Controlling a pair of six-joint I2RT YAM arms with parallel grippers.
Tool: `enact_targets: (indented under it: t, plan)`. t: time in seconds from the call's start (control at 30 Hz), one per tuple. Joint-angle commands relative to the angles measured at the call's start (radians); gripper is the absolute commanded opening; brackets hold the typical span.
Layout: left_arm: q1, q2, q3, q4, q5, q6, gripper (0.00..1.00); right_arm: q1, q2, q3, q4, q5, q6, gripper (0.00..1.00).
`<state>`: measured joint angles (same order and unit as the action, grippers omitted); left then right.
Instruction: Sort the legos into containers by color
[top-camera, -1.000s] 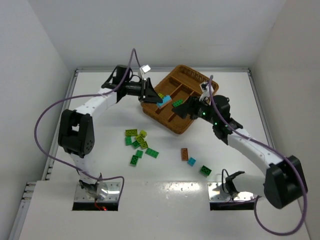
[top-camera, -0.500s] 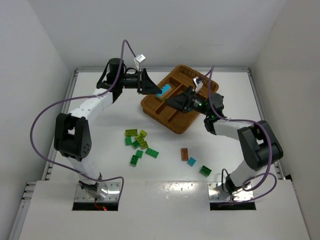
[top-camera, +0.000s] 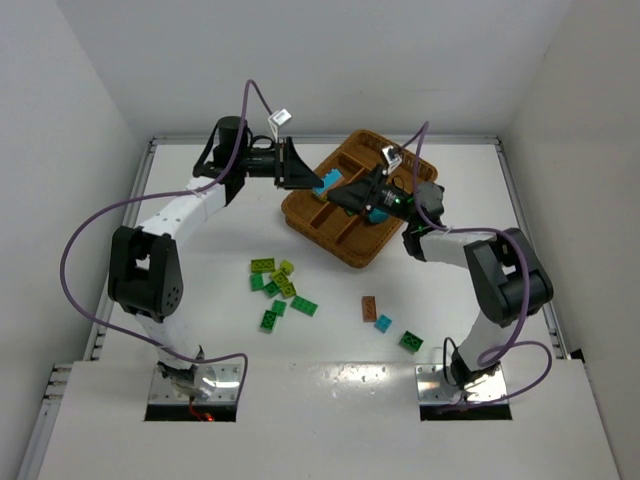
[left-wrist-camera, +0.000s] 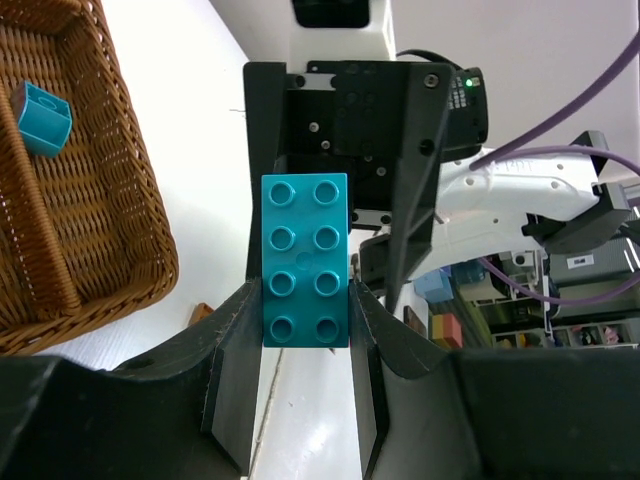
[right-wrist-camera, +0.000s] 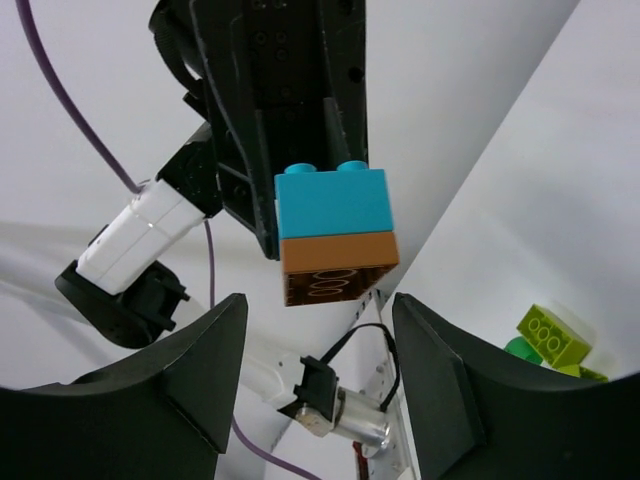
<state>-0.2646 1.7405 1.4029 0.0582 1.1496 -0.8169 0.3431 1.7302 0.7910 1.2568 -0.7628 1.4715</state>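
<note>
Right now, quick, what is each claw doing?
Left gripper: closed, holding a cyan brick with a brown brick stuck to it.
Right gripper: open, holding nothing.

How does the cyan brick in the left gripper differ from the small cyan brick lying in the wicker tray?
Size: the held cyan brick is long, with eight studs; the small cyan brick is much shorter.
Support: the held one is clamped in the left gripper; the small one lies tilted in the wicker tray.
Company: a brown brick is stuck under the held one; the small one has none.
Both are cyan.
</note>
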Motion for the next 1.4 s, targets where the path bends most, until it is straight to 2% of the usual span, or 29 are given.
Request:
enact_targets:
  t: [0.0,0.2,0.43,0.53,0.57,0.7,0.77,1.17,1.37]
  plan:
    - [0.005,-0.036,0.016,0.025,0.027,0.013,0.00,-0.010,0.015,0.042,0.121,0.010,0.009,0.60]
    - [0.005,-0.036,0.016,0.014,0.027,0.022,0.00,-0.010,0.025,0.062,0.130,0.019,0.009,0.55]
    - [0.005,-0.036,0.007,0.014,0.027,0.022,0.00,-0.010,0.034,0.093,0.130,0.028,0.009,0.44]
    - [0.005,-0.045,0.007,0.014,0.027,0.022,0.00,-0.010,0.034,0.093,0.130,0.028,0.009,0.29]
    - [0.005,-0.045,0.007,0.014,0.027,0.022,0.00,-0.010,0.034,0.093,0.130,0.028,0.009,0.21]
    - [0.005,-0.045,0.007,0.014,0.027,0.022,0.00,-0.029,0.023,0.053,0.110,0.039,-0.002,0.04]
    - [0.005,-0.045,0.007,0.005,0.027,0.022,0.00,-0.038,0.013,0.024,0.101,0.039,-0.002,0.01]
    - [0.044,-0.036,0.007,0.005,-0.001,0.022,0.00,-0.122,-0.109,-0.139,-0.051,-0.001,-0.100,0.00]
    - [0.062,-0.036,0.016,0.035,-0.024,-0.010,0.00,-0.144,-0.213,-0.170,-0.311,0.009,-0.287,0.00]
